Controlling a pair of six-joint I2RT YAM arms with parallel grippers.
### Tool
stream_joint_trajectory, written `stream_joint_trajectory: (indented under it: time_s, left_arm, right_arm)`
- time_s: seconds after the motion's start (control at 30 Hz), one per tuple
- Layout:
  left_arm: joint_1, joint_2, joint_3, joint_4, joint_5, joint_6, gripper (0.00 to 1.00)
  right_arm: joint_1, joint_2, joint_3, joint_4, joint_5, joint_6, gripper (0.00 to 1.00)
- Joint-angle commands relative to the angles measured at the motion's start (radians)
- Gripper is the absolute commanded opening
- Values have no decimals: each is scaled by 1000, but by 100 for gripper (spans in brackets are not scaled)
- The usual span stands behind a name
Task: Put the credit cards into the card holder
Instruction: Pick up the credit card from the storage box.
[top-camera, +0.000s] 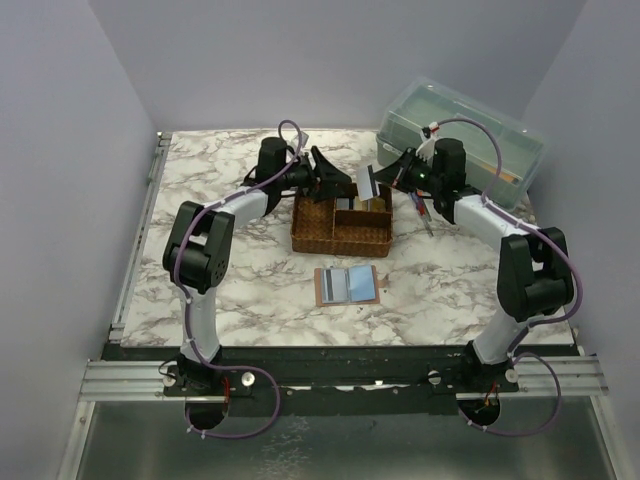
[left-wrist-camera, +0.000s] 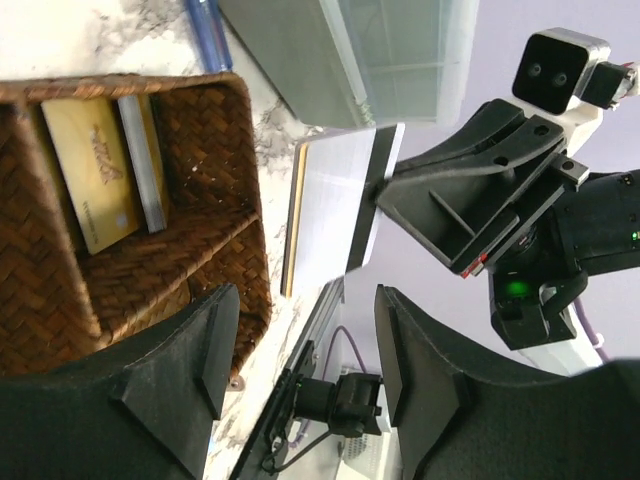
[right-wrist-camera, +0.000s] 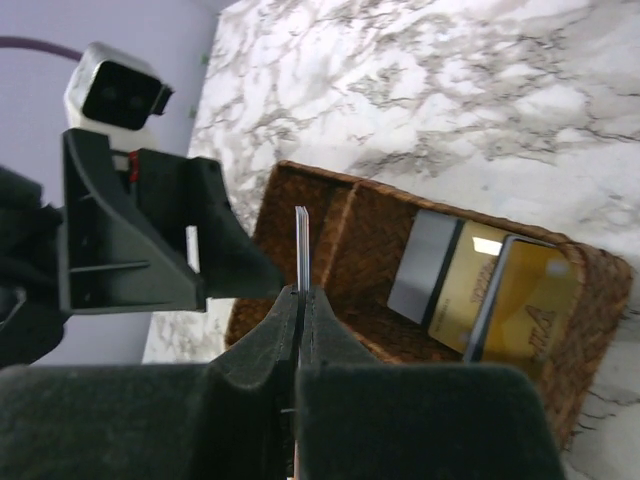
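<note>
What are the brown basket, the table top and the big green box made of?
The brown basket looks like woven wicker or rattan: criss-cross strands show. The table top looks like marble, white with grey veins, maybe only printed. The green box seems see-through plastic, smooth and shiny.

No legible text, brand or number anywhere.
- Yellow card (left-wrist-camera: 95, 170) in woven tray (left-wrist-camera: 215, 130): faint script line plus small marks on face, too blurred to read.
- Dark-edged yellow card (right-wrist-camera: 535, 300), right wrist view: pale angular logo-like mark, unreadable.
- Grey card (left-wrist-camera: 335, 200) clamped in right gripper (right-wrist-camera: 300, 295): visible face has a black stripe, no text.
</note>
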Motion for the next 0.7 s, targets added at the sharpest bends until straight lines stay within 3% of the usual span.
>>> stream_joint_trajectory:
  time_s: [0.0, 0.33, 0.67]
  left_arm:
    - [0, 44, 73, 133, 91, -23, 61]
    - [-2, 98, 74, 250, 132, -72, 58]
    - [-2, 116, 74, 334, 134, -117, 21]
  right_arm:
    - [-7, -28, -26, 150, -132, 75, 0]
    - [-17, 10, -40, 254, -215, 154, 0]
    - [-26, 26, -42, 248, -232, 168, 0]
